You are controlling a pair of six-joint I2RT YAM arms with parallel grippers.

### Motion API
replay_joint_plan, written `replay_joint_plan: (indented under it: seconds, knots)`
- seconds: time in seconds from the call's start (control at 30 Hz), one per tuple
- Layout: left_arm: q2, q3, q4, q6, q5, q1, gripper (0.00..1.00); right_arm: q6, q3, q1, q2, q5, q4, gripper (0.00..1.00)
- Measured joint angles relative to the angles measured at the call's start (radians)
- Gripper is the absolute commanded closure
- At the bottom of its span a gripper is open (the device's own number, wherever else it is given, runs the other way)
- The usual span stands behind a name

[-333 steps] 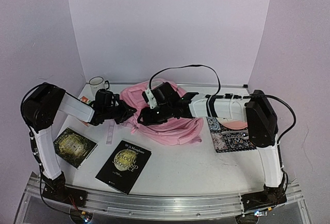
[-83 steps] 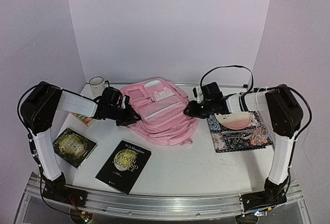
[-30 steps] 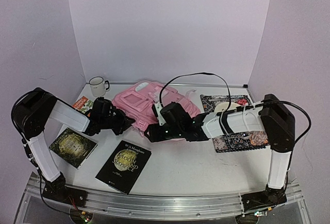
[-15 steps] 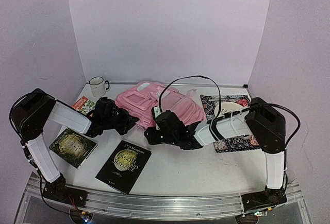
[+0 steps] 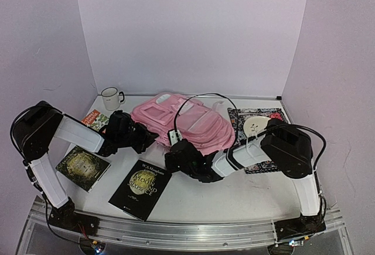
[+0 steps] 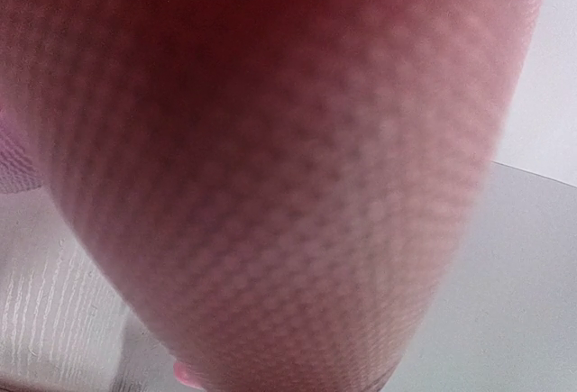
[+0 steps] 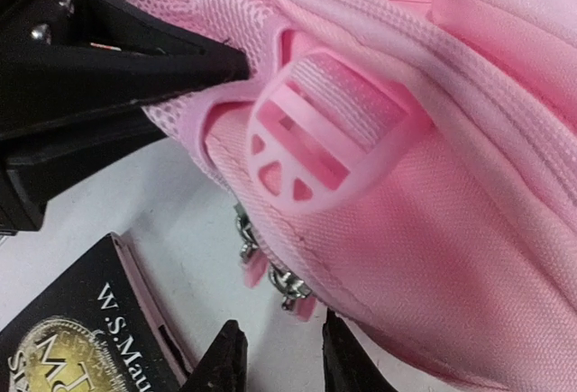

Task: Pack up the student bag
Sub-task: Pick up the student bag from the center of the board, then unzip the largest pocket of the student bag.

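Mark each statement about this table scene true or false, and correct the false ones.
1. The soft pink fabric backpack lies on the white table. True.
2. The white mug with a dark rim stands inside the backpack. False: it stands on the table at the back left, apart from the backpack.
3. The left gripper is shut on the backpack's pink mesh. True.
4. The right gripper clamps the black paperback book. False: its jaws stand apart and empty, just short of the backpack's metal zip pulls.

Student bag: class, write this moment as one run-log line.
left claw shut on student bag mesh | right claw open by zip pulls
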Motion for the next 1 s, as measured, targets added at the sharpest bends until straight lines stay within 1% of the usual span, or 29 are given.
replay_joint_plan:
  seconds: [0.17, 0.4, 0.47, 0.6, 0.63, 0.83, 1.0]
  knots:
    - [-0.003, 0.0, 0.001, 0.0, -0.004, -0.004, 1.0, -0.034, 0.001, -0.002, 0.025, 0.049, 0.016, 0.75]
    - [-0.004, 0.0, 0.007, -0.001, -0.009, -0.009, 1.0, -0.079, 0.001, -0.002, 0.035, 0.054, 0.074, 0.73]
    - [-0.004, 0.0, 0.009, -0.001, -0.011, -0.011, 1.0, -0.088, 0.001, -0.001, 0.037, 0.052, 0.09, 0.77]
    - [-0.004, 0.0, 0.01, -0.001, -0.012, -0.013, 1.0, -0.101, 0.002, -0.002, 0.037, 0.054, 0.118, 0.97]
    - [-0.004, 0.0, 0.01, -0.001, -0.013, -0.013, 1.0, -0.103, 0.003, -0.002, 0.037, 0.056, 0.122, 1.0]
    - [-0.004, -0.001, 0.01, 0.006, -0.018, -0.014, 1.0, -0.116, -0.016, -0.002, 0.035, 0.052, 0.136, 1.0]
    - [-0.004, -0.008, 0.01, 0.014, -0.02, -0.014, 1.0, -0.115, -0.113, -0.005, -0.027, 0.033, 0.132, 1.0]
